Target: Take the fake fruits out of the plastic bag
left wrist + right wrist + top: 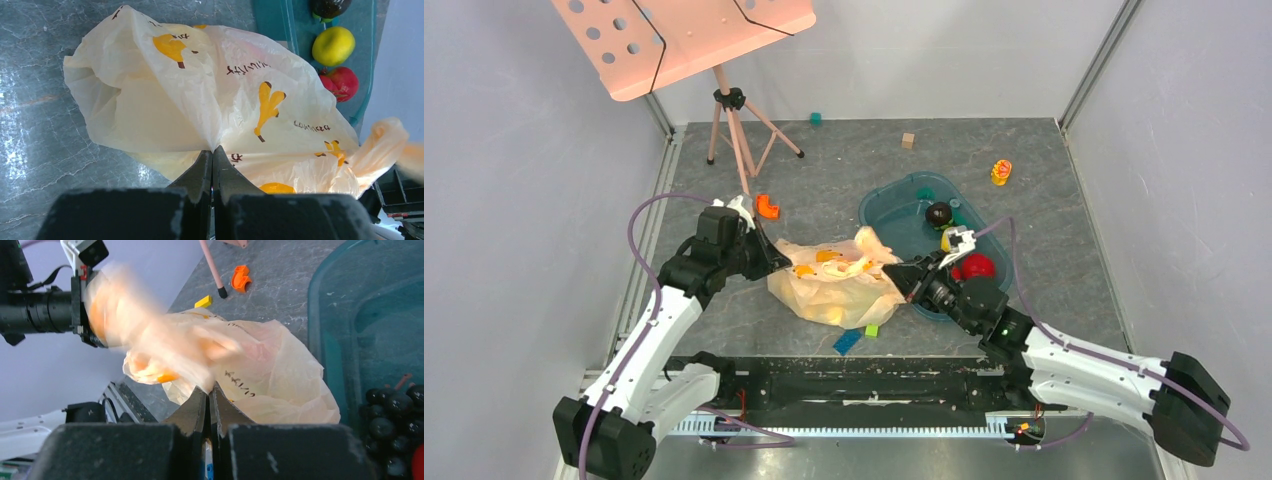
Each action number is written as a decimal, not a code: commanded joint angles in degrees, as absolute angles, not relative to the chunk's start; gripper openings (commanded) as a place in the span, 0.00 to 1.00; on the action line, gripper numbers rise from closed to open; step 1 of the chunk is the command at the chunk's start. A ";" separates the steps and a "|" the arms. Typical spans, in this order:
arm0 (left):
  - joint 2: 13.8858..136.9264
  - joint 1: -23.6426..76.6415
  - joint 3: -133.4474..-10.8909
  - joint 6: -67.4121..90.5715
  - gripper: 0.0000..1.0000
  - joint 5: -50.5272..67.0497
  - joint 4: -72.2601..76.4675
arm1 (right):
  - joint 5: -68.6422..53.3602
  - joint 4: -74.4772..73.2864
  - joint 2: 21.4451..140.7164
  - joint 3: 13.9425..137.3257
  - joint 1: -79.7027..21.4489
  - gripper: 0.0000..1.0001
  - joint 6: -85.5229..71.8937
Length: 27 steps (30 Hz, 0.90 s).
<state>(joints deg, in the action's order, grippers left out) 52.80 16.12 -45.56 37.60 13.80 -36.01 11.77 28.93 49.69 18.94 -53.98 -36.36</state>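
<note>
The cream plastic bag (839, 285) with banana prints is held up between my grippers over mid-table, just left of the teal tray (894, 205). My left gripper (774, 262) is shut on the bag's left side; the left wrist view shows the film pinched at the tips (212, 152). My right gripper (902, 275) is shut on the bag's right side (211, 389). A bag handle (130, 315) is blurred above. A yellow lemon (333, 46) and a red apple (342, 82) lie in the tray. A yellow shape (277, 188) shows through the bag; pear and banana pieces are hidden.
The tray also holds a dark plum (939, 213) and black grapes (395, 415). A pink stand's tripod (734, 130) and an orange piece (767, 206) stand behind the bag. Blue (847, 341) and green (872, 329) blocks lie in front of it.
</note>
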 commanded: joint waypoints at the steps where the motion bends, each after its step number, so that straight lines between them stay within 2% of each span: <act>1: 52.02 14.77 -44.84 33.10 0.02 5.82 -37.67 | 26.05 26.69 43.77 15.93 -52.38 0.00 -42.59; 7: 52.06 14.77 -45.12 32.53 0.02 5.74 -37.93 | 27.60 25.48 41.04 14.10 -52.29 0.00 -44.91; 8: 52.11 14.77 -45.31 32.26 0.04 6.38 -37.76 | 26.89 25.53 41.39 14.60 -52.29 0.00 -44.08; 11: 51.75 14.77 -46.47 30.40 0.38 10.25 -36.81 | 24.25 26.21 42.99 16.19 -52.27 0.00 -41.51; 13: 50.93 14.85 -48.47 28.60 0.66 12.91 -36.65 | 22.99 26.28 44.12 17.30 -52.30 0.00 -40.34; 15: 48.89 15.02 -50.75 27.13 0.78 14.38 -36.50 | 22.26 26.28 45.15 18.19 -52.29 0.00 -39.50; 17: 46.72 16.18 -53.04 25.46 0.96 15.73 -35.60 | 21.73 26.21 46.06 19.06 -52.25 0.00 -38.96; 18: 45.61 17.01 -54.19 24.50 0.99 16.34 -34.86 | 21.30 26.13 46.40 19.68 -52.27 0.00 -38.65; 21: 43.89 22.74 -56.47 22.18 1.00 13.82 -32.85 | 19.22 25.09 48.09 22.82 -52.13 0.00 -37.43; 27: 44.88 43.05 -57.15 14.75 1.00 -4.87 -29.90 | 6.54 19.04 56.05 34.72 -50.05 0.00 -34.41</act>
<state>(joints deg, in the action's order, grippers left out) 44.05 32.99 -57.23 23.22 7.40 -33.61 16.14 21.32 51.94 25.98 -51.48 -37.63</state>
